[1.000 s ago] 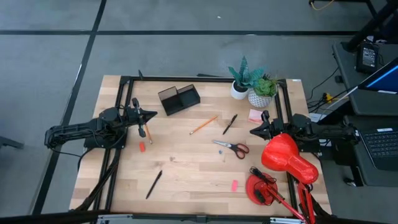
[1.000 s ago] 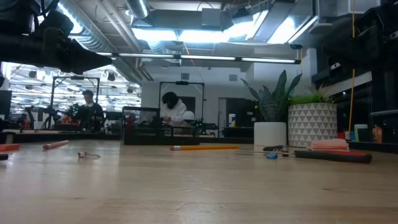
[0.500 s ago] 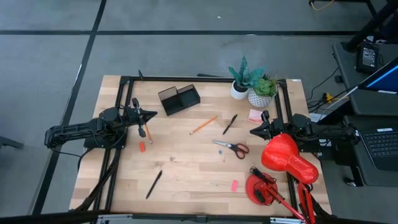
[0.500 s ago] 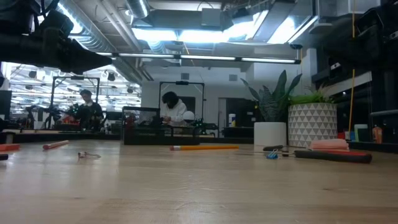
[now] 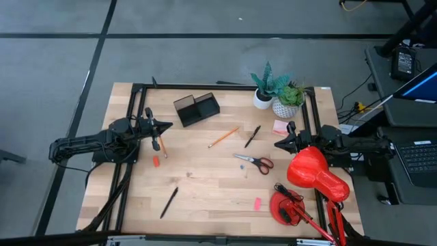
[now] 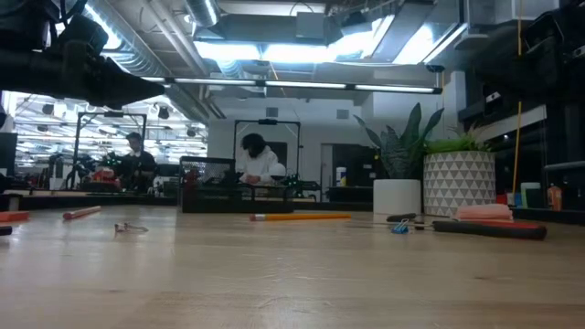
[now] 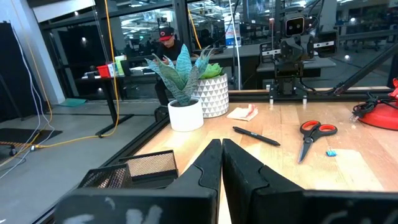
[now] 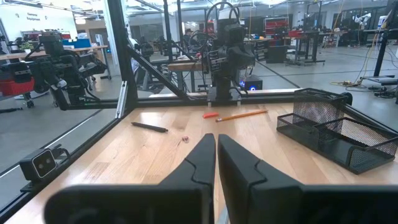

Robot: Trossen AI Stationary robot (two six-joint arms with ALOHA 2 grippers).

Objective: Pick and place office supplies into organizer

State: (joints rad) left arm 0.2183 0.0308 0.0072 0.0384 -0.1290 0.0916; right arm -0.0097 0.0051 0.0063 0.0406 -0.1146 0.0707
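Since both arms sit parked at opposite table edges, we see the left gripper (image 5: 164, 127) and right gripper (image 5: 278, 144) pinched closed and empty. The organizer (image 5: 196, 108) stands near the table's far edge. We judge a descent could clip its wall or push the thin supplies away. The scissors (image 5: 254, 162) lie flat, right of centre, blades toward the left arm, long axis crosswise. The orange pencil (image 5: 223, 137) lies diagonally between organizer and scissors.

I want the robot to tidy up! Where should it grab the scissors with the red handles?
Probably the red-handled scissors are best gripped from straight above, at the narrow closed metal blades beside the handle loops. They lie flat on the wooden table with room around them.
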